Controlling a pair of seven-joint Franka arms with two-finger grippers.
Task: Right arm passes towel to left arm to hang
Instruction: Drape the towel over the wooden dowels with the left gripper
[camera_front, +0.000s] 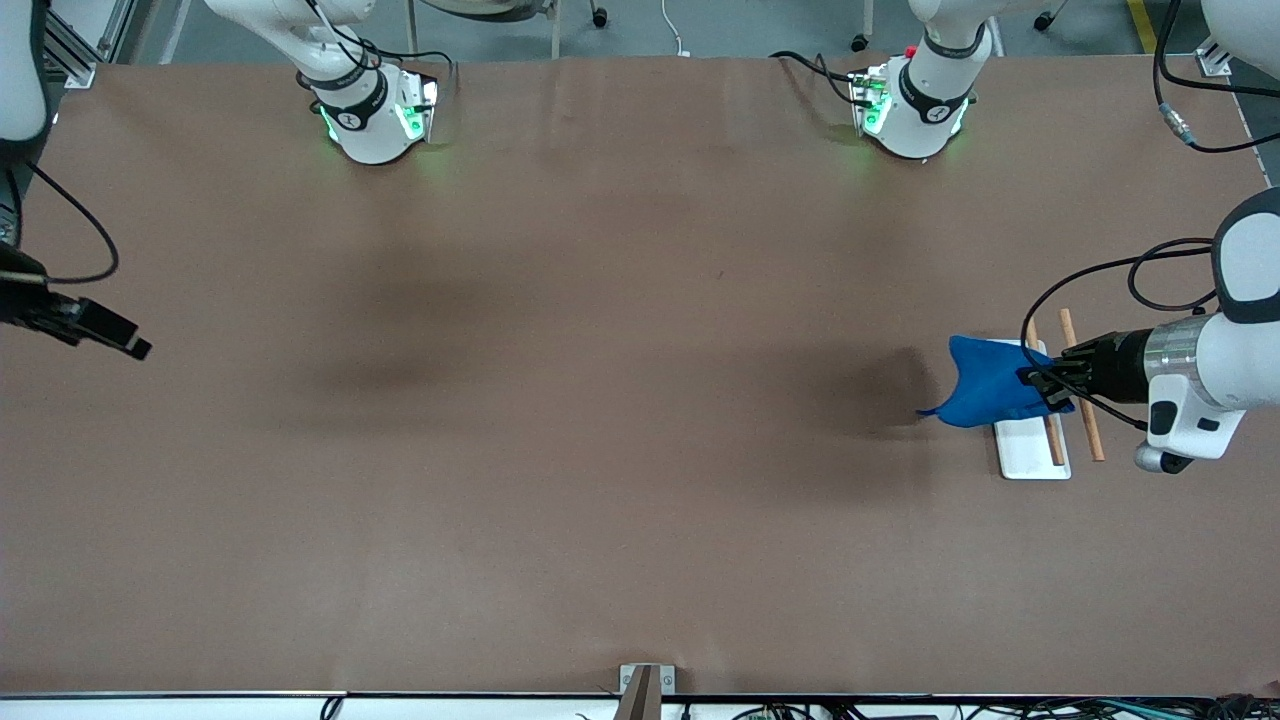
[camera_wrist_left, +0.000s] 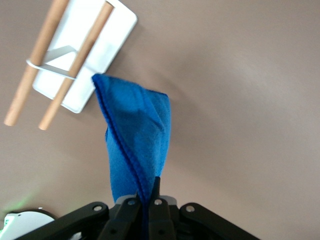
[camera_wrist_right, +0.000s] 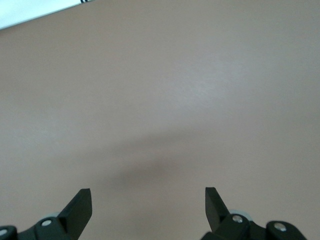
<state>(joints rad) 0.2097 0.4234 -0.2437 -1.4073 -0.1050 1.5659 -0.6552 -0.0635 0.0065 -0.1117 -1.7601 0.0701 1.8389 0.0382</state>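
Towel: you see the blue towel (camera_front: 985, 392) pinched at one end in the left gripper (camera_front: 1045, 385), the rest draping away in a bunched fold over the white tray (camera_front: 1030, 450).
Left gripper: you find its fingers (camera_wrist_left: 131, 212) clenched tight on the towel's edge, the cloth running up between them in the left wrist view (camera_wrist_left: 137, 145).
Left arm: you see it reach in from its own end of the worktop (camera_front: 600, 450), hand pointing mostly down.
Rack: you see two wooden bars (camera_front: 1080, 395) side by side above the tray; the towel is not on them.
Right gripper: you find it (camera_front: 120, 340) up over the right arm's end of the worktop, fingers (camera_wrist_right: 80, 207) spread wide and released, nothing between them.
Right arm: it is moving.
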